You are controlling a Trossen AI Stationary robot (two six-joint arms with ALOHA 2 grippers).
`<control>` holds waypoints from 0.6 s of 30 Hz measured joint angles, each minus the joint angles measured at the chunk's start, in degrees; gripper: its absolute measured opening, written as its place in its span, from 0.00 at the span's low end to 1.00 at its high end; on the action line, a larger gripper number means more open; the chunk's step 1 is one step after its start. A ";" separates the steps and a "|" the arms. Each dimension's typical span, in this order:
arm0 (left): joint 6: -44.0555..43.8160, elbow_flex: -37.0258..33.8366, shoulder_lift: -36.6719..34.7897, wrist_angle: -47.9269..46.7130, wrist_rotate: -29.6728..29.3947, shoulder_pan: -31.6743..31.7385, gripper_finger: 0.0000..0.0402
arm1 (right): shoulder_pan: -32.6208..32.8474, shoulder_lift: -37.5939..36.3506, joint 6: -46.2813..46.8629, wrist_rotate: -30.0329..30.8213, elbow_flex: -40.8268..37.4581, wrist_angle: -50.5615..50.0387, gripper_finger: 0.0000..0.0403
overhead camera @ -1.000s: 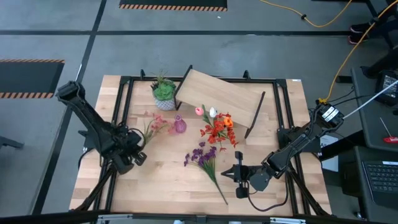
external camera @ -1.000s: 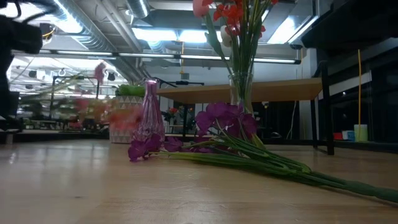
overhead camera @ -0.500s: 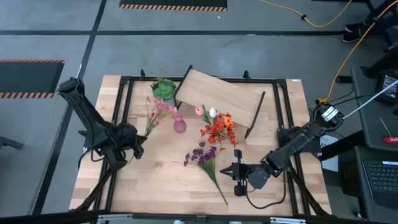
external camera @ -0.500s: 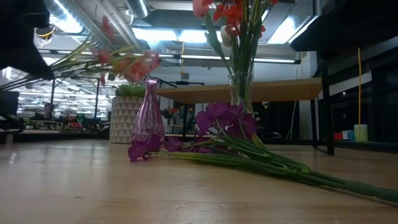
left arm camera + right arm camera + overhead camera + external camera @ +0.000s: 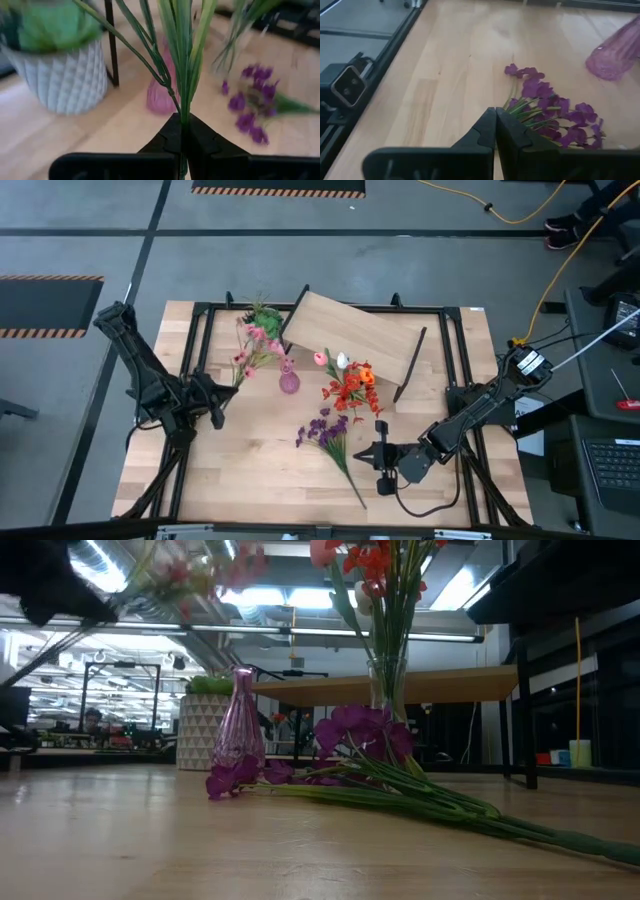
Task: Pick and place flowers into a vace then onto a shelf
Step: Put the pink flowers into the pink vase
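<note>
My left gripper (image 5: pixel 220 393) is shut on a bunch of pink-blossom flowers (image 5: pixel 255 340), held in the air left of the small pink vase (image 5: pixel 289 383). The blossoms show blurred near the top of the low view (image 5: pixel 200 565). A clear vase (image 5: pixel 350 388) holds red, orange and tulip stems and stands on its base by the shelf (image 5: pixel 350 328). Purple flowers (image 5: pixel 325 430) lie flat on the table. My right gripper (image 5: pixel 378 456) is shut and empty, near the purple flowers' stalk ends. My left gripper pinches the lower part of the green stalks (image 5: pixel 182 117) between its two fingers. The stalks run on forward past the fingertips, along the fingers, and fan out toward the blossoms. The bunch is lifted clear of the table, its blossoms above the pink vase's mouth (image 5: pixel 241 670) in the low view.
A spiky green plant in a white pot (image 5: pixel 265 320) stands at the far left, next to the shelf's black legs (image 5: pixel 111 40). The pink vase (image 5: pixel 162 90) stands just ahead of my left gripper. Bare tabletop (image 5: pixel 250 470) lies toward the near left.
My left gripper has risen and gone a little toward the table's far edge with the pink-blossom bunch. The bunch has come up off the table beside the pink vase, and its blossoms have swung toward the potted plant.
</note>
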 joint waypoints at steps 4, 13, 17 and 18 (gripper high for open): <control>6.80 2.66 -1.36 0.14 -7.73 0.07 0.01 | -0.02 0.00 -0.42 -1.22 0.00 0.02 0.04; 22.53 4.04 -1.56 7.70 -14.44 0.11 0.01 | -1.26 0.00 -0.50 -1.55 0.00 1.46 0.04; 35.25 4.04 -1.56 18.99 -14.30 0.11 0.01 | -1.48 0.00 1.00 -5.11 0.00 2.03 0.04; 38.89 4.04 -1.56 22.36 -13.81 0.16 0.01 | -1.43 0.00 1.05 -5.41 0.00 2.30 0.04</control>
